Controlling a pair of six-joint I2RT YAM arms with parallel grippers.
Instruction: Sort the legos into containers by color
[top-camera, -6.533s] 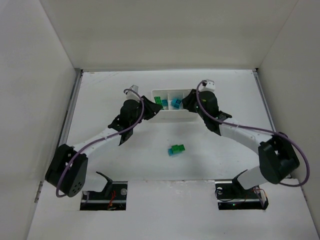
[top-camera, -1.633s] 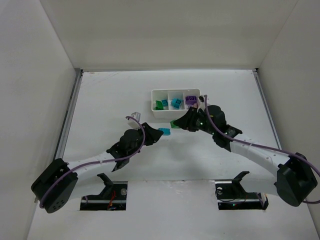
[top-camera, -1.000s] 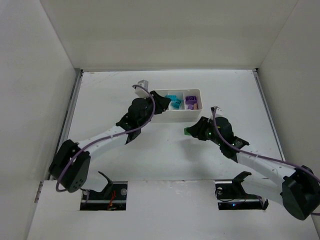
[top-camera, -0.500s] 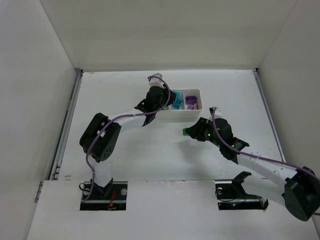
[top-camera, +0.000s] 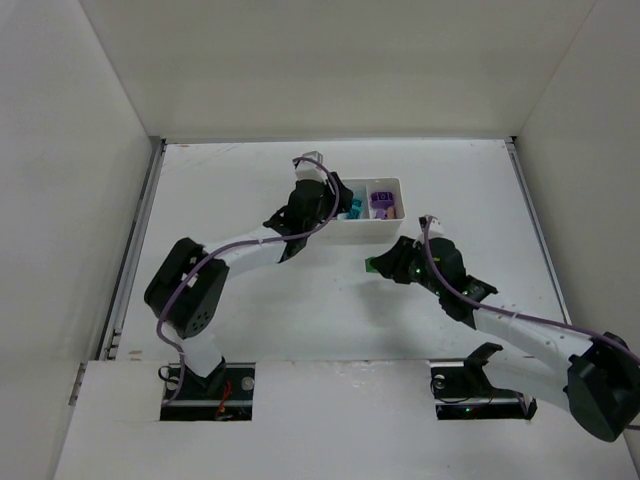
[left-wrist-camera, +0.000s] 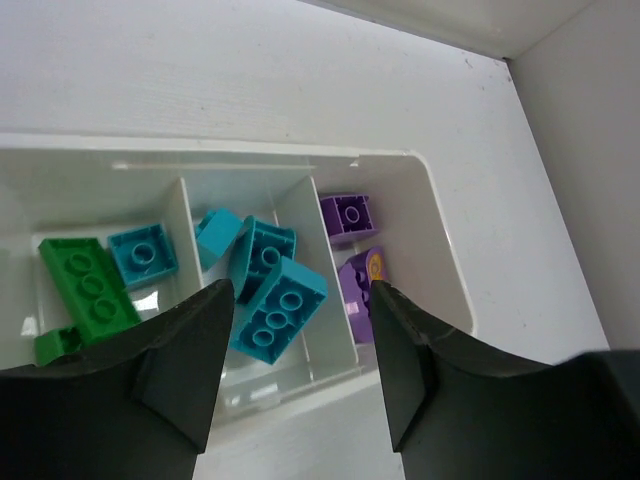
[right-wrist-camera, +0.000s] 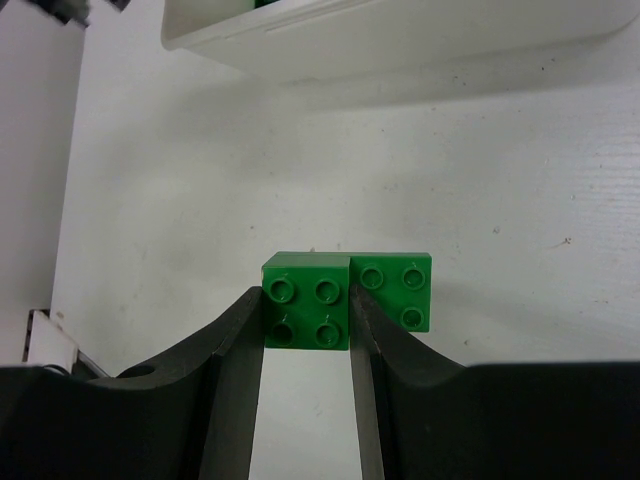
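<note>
The white tray (left-wrist-camera: 445, 262) has three compartments. In the left wrist view the left one holds a green lego (left-wrist-camera: 88, 286) and a teal one (left-wrist-camera: 143, 254), the middle one three teal legos (left-wrist-camera: 280, 306), the right one two purple legos (left-wrist-camera: 348, 215). My left gripper (left-wrist-camera: 298, 296) hangs open above the middle compartment, its fingers clear of the teal brick below. My right gripper (right-wrist-camera: 307, 312) is shut on a green lego clump (right-wrist-camera: 345, 298), held above the table in front of the tray (top-camera: 385, 228). From above, the left gripper (top-camera: 338, 203) hides the tray's left end.
White walls close in the table (top-camera: 300, 300) on the left, back and right. The tray (right-wrist-camera: 400, 35) lies just ahead of the right gripper (top-camera: 374, 265). Both arm bases sit at the near edge.
My left gripper has opened over the tray, and the teal lego it carried now lies in the middle compartment. The right arm with its green clump has also moved.
</note>
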